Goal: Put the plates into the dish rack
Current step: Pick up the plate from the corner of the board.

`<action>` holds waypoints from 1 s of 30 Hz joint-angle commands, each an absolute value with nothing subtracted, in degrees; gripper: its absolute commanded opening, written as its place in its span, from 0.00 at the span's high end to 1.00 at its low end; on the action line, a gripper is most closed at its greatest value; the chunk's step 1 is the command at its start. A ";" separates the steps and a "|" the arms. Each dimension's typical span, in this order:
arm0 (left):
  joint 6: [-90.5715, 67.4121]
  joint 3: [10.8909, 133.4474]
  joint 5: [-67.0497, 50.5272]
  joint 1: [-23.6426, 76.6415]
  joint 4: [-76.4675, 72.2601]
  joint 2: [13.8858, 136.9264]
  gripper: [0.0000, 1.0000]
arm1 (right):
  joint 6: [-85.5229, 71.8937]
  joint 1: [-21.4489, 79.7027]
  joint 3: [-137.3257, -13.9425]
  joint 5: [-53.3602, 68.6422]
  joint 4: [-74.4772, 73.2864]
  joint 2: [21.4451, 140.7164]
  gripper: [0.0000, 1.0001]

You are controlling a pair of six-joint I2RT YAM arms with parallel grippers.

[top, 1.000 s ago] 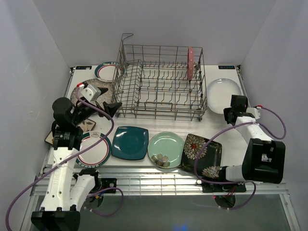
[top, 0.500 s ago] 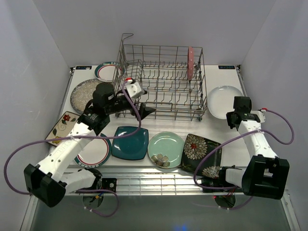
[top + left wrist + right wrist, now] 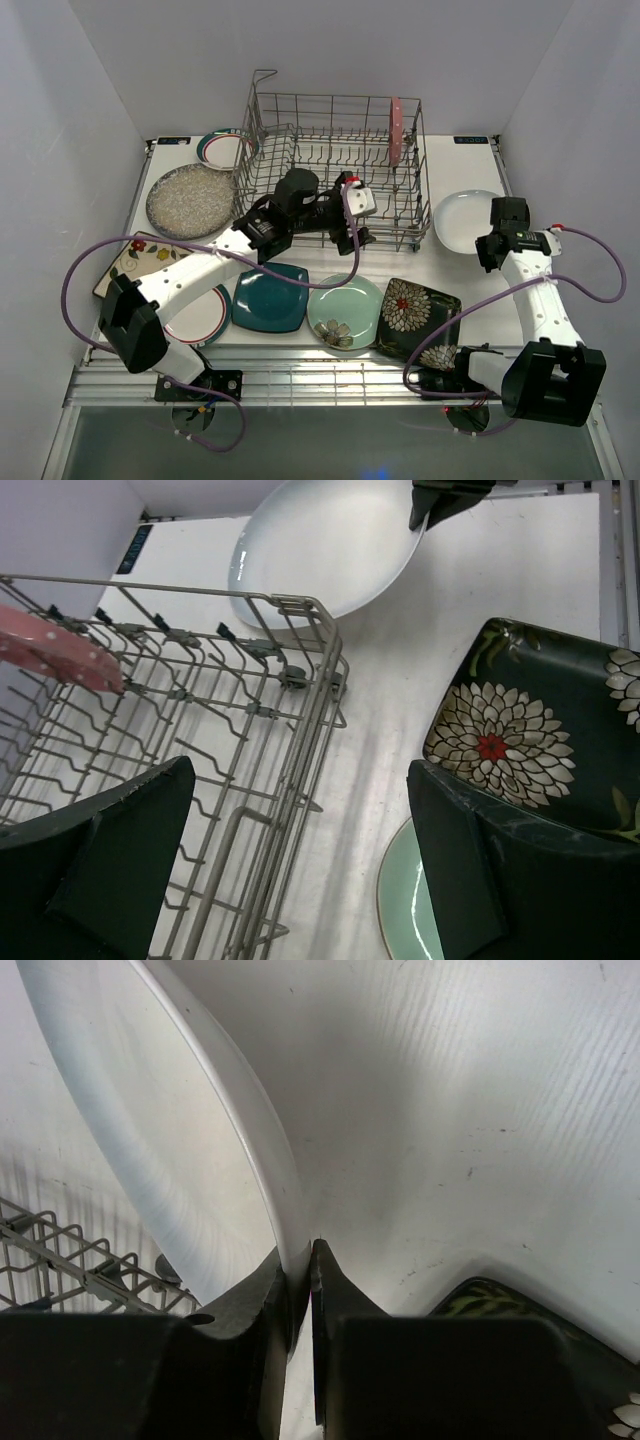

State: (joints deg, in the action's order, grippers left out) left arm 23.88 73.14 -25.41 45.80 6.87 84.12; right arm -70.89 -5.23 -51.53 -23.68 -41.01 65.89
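Note:
My right gripper [image 3: 492,243] [image 3: 303,1252] is shut on the near rim of the white oval plate [image 3: 462,215] [image 3: 170,1150], right of the dish rack [image 3: 335,175]. My left gripper [image 3: 357,238] [image 3: 300,865] hangs open and empty over the rack's front right corner [image 3: 300,670]. A pink scalloped plate [image 3: 397,130] [image 3: 50,652] stands upright in the rack. Along the front lie a green-and-red-rimmed plate [image 3: 195,318], a teal square [image 3: 270,297], a mint round [image 3: 345,310] [image 3: 405,905] and a black floral square [image 3: 420,318] [image 3: 530,730].
Left of the rack lie a speckled grey plate [image 3: 188,200], a second green-and-red-rimmed plate [image 3: 218,148] and a cream flowered square plate [image 3: 125,262]. The left arm stretches across the rack's front side. White walls close in the table on three sides.
My left arm swung from the table's left side across the rack's front to its right corner, still open. The right gripper drew the white plate slightly nearer.

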 commanded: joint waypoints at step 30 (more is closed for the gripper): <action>43.95 75.05 -33.84 62.66 -7.38 103.00 0.02 | -65.66 -5.27 -62.49 -24.35 -53.61 52.38 0.92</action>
